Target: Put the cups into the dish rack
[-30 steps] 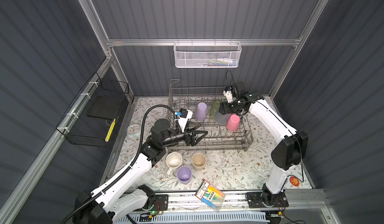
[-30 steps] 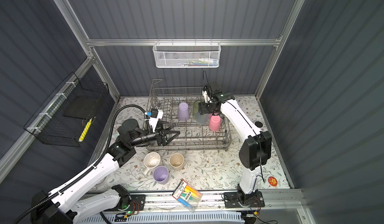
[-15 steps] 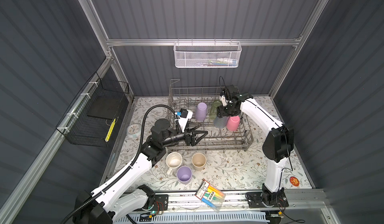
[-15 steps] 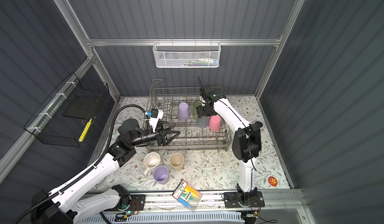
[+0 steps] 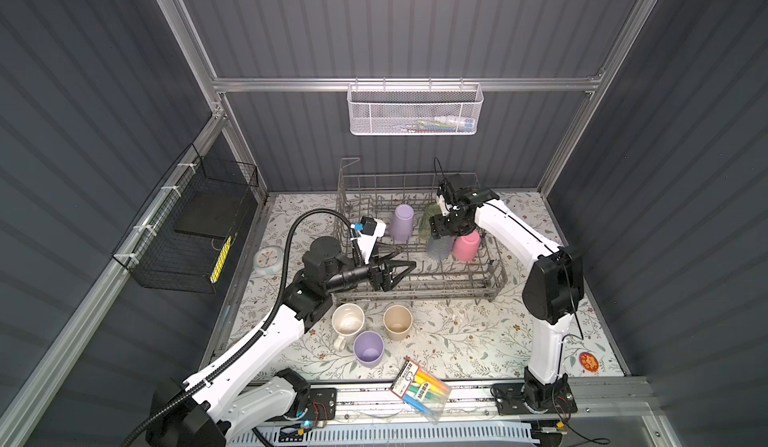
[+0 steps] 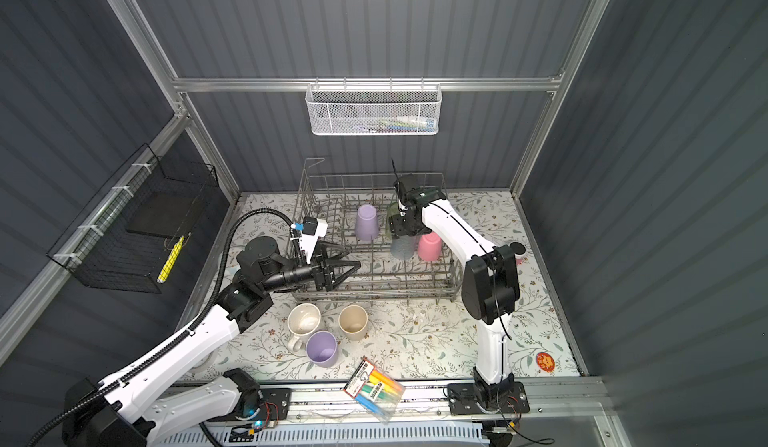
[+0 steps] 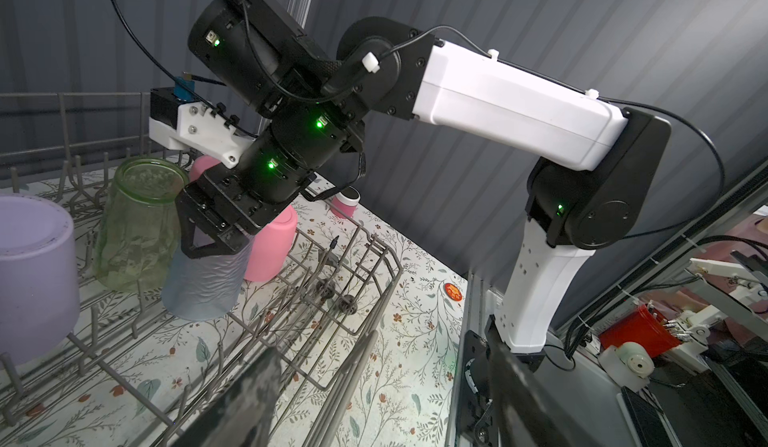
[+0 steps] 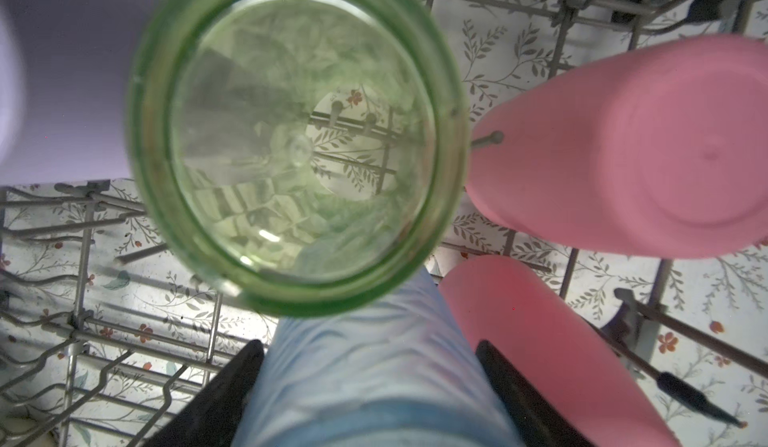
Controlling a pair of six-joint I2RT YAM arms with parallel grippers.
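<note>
The see-through blue wavy cup stood upside down in the grey wire dish rack, inside the right claw. Squeezing or loose, I could not tell. It needed to open wide, then lift straight up.

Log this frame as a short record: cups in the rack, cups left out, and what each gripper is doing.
In rack: lilac plastic cup; translucent green tumbler; translucent blue ribbed cup; pink plastic cup; second pink cup
On table, upright: cream handled mug; beige cup; second lilac cup
Left gripper: open, empty, over the grey wire dish rack
Right gripper: jaws either side of the blue cup; grip unclear
</note>
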